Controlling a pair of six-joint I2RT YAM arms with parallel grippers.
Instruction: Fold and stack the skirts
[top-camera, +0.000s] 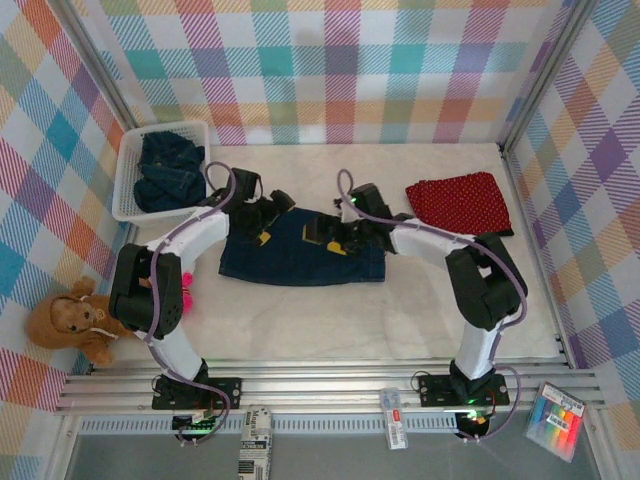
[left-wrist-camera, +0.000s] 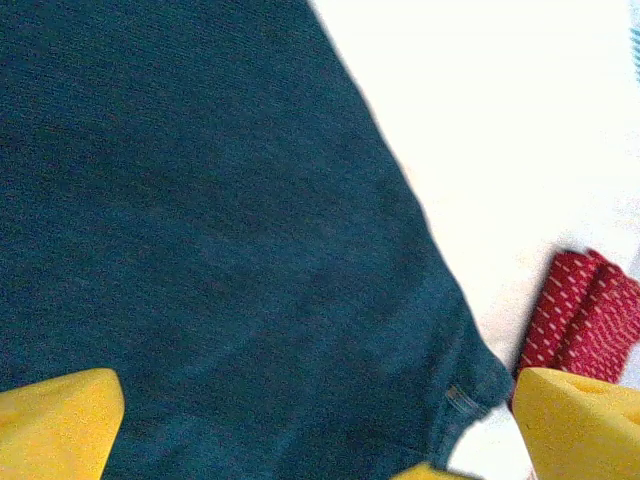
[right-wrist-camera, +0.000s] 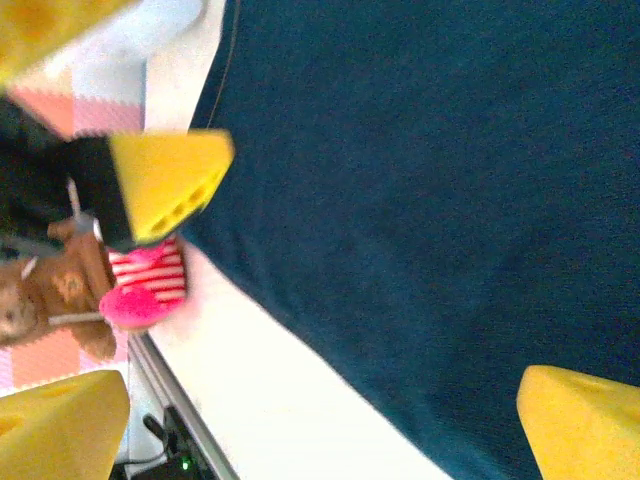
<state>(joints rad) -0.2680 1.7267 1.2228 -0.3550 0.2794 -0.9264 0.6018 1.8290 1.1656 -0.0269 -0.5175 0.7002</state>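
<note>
A dark blue denim skirt (top-camera: 300, 258) lies spread flat on the white table, mid-left. Both grippers hover over its far edge, close to each other. My left gripper (top-camera: 265, 222) is open above the cloth, its yellow fingertips (left-wrist-camera: 55, 420) wide apart with only denim (left-wrist-camera: 220, 220) between them. My right gripper (top-camera: 335, 238) is open too and holds nothing; below it lie the denim skirt (right-wrist-camera: 430, 200) and its near hem. A red skirt with white dots (top-camera: 458, 200) lies folded at the far right, also seen past the denim's corner (left-wrist-camera: 590, 320). More dark denim skirts (top-camera: 168, 170) are bunched in the basket.
The white mesh basket (top-camera: 125, 190) stands at the far left corner. A brown plush toy (top-camera: 75, 320) sits off the table's left edge and a pink one on the table near that edge, next to the left arm. Checked walls close in three sides. Small packs (top-camera: 556, 420) lie on the front rail.
</note>
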